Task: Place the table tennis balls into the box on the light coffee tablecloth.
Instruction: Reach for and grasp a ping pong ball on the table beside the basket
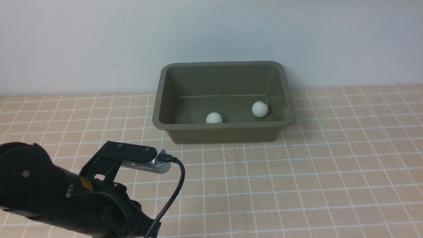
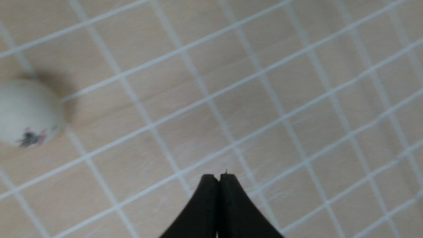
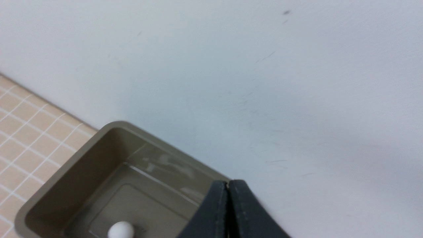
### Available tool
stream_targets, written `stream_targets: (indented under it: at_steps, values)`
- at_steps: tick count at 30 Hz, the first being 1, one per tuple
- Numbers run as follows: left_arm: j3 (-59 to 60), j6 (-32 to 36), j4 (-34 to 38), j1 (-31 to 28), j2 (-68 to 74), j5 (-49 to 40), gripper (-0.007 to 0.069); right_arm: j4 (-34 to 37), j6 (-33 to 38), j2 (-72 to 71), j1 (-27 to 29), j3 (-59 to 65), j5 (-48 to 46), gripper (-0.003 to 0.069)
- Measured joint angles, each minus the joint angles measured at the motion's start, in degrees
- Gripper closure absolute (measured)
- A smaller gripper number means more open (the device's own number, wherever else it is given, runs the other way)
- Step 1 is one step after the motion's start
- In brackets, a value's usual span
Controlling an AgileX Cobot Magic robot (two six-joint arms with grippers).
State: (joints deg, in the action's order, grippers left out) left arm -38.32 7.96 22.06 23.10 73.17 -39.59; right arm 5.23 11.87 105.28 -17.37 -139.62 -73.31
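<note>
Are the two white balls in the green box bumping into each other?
Apart. The front view shows bare box floor between the left ball and the right ball.

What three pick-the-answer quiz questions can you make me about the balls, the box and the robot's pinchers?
1. How many balls show inside the box in the front view?
A) none
B) four
C) two

2. Where is the logo ball that the left wrist view shows?
A) in the box
B) on the tablecloth
C) in a gripper

3. How is the left gripper?
A) shut and empty
B) wide open
C) squeezing a ball

Answers:
1 C: the near ball and the right-hand ball sit inside.
2 B: it rests on the checked cloth, apart from the gripper.
3 A: its jaws meet with nothing between them.
</note>
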Motion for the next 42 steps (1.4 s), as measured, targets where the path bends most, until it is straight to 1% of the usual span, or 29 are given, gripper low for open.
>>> stream_targets:
  at_steps: [3,5,9,11,12,15,19,20,23,26,27,28,29,33,34,35,37,42]
  values:
    - [0.00,-6.65,-7.31,-0.06,0.70,0.00,0.0680,-2.95,-0.05,-4.72,0.00,2.11,-0.01,0.0674]
    - [0.00,-8.82,-10.28,-0.06,0.70,0.00,0.0679,-4.62,-0.05,-8.14,0.00,5.42,-0.01,0.0674]
    - [0.00,-9.72,-12.46,-0.06,0.70,0.00,0.0667,-7.15,-0.05,-13.37,0.00,13.28,-0.01,0.0674]
    - [0.00,-9.81,-13.01,-0.06,0.70,0.00,0.0632,-10.73,-0.05,-18.47,0.00,23.75,-0.07,0.0674]
    - [0.00,-9.81,-13.01,-0.06,0.70,0.00,0.0632,-10.73,-0.05,-18.86,0.00,23.75,-0.07,0.0674]
    - [0.00,-8.73,-13.19,-0.06,0.70,0.05,0.0556,-15.13,-1.36,-26.90,0.00,37.24,0.93,0.0674]
    - [0.00,-7.96,-13.32,-0.06,0.70,0.87,0.0465,-18.55,-3.85,-36.41,0.07,49.11,6.51,0.0674]
    - [0.00,-7.96,-13.40,-0.06,0.70,1.45,0.0417,-19.62,-4.98,-40.05,0.07,53.61,8.34,0.0674]
    - [0.00,-7.96,-14.98,-0.06,0.70,3.89,0.0314,-20.51,-7.60,-47.61,0.07,61.30,10.38,0.0674]
    - [0.00,-8.96,-19.10,-0.06,0.76,6.78,0.0209,-20.56,-9.67,-54.21,0.07,68.05,10.57,0.0674]
    - [0.00,-8.96,-19.43,-0.06,0.76,6.94,0.0202,-20.56,-9.76,-54.21,0.07,68.39,10.57,0.0674]
    - [0.00,-9.88,-21.21,-0.06,0.90,7.42,0.0175,-20.63,-10.25,-55.63,0.07,69.85,10.57,0.0674]
    - [0.00,-11.88,-24.12,-0.31,1.27,7.73,0.0139,-20.76,-10.97,-57.43,0.07,71.67,10.64,0.0674]
    - [0.00,-18.57,-30.64,-1.41,2.85,7.83,0.0092,-20.92,-12.88,-60.15,0.07,73.24,10.51,0.0674]
    - [0.00,-18.92,-30.90,-1.53,2.96,7.83,0.0091,-20.92,-13.00,-60.23,0.07,73.33,10.51,0.0674]
    - [-0.04,-20.98,-32.47,-1.59,3.64,7.97,0.0087,-20.92,-13.51,-60.66,0.07,73.38,10.34,0.0674]
    - [-0.04,-23.00,-33.33,-1.65,4.50,8.66,0.0083,-20.92,-13.89,-60.91,0.07,73.38,10.05,0.0674]
    - [-0.11,-24.37,-33.35,-1.66,6.58,10.67,0.0084,-20.92,-14.11,-61.18,0.07,73.38,9.77,0.0674]
